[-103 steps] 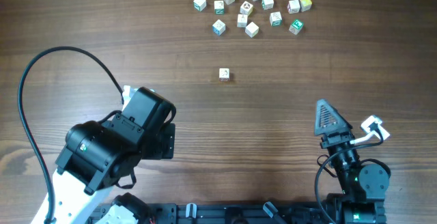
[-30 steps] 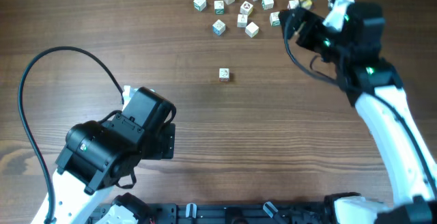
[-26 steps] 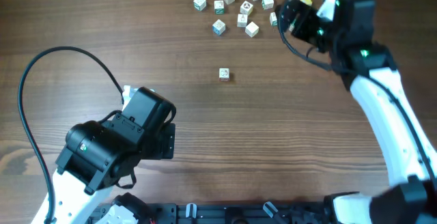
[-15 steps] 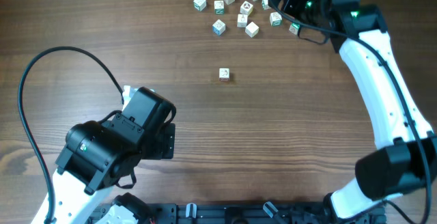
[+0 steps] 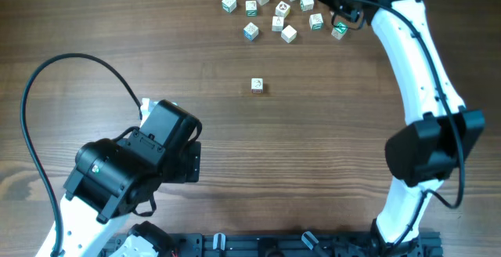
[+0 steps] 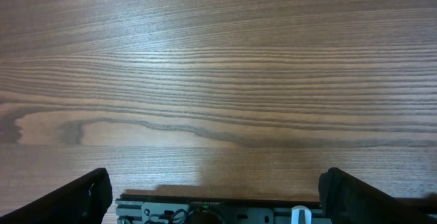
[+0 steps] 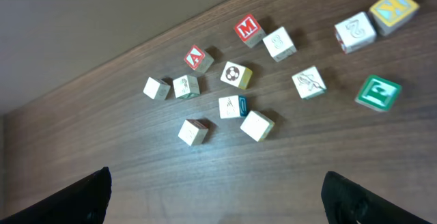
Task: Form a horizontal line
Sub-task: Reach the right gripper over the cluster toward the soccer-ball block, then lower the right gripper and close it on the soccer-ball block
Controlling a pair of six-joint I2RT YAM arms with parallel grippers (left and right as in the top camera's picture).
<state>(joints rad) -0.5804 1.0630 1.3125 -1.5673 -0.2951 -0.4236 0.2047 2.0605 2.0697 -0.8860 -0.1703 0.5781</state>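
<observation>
Though unaligned, letter cubes [image 7: 233, 106]: scattered ahead; likely light, rigid.
Hold: opposite flat faces.
My right gripper [image 7: 218, 195]: wide, empty.

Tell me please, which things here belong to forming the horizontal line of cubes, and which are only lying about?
For the job:
- letter cubes, scattered loosely at the far edge
- single cube, alone mid-table
- right gripper, open above the scattered cubes
No row is formed yet.

Only lying about:
- left gripper, open over bare wood
- black cable
</observation>
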